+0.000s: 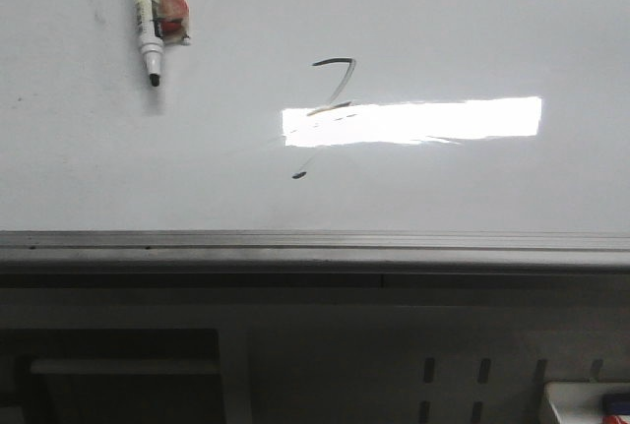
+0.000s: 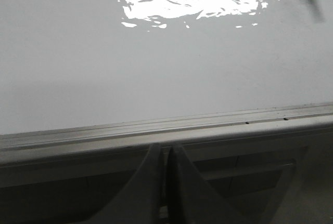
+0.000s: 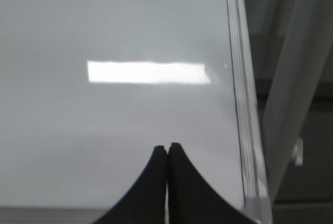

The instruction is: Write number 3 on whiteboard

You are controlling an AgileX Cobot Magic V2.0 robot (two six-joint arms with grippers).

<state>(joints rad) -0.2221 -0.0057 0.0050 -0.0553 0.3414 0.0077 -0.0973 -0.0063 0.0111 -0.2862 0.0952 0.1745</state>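
Both the left gripper [image 2: 165, 182] and right gripper [image 3: 167, 182] are pressed together, empty. The number 3 [image 1: 328, 109] sits mid-whiteboard [image 1: 492, 11], angular and faint under glare. The marker [image 1: 148, 21] lies apart; any retouch risks smudging thin strokes or misjudging the hidden line.

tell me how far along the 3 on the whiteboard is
Done: black strokes of the number 3 are on the whiteboard, angular with a faint tail. In hand: nothing; the marker lies uncapped on the board, and the left end effector and right end effector are shut, empty. Left: apparently nothing.
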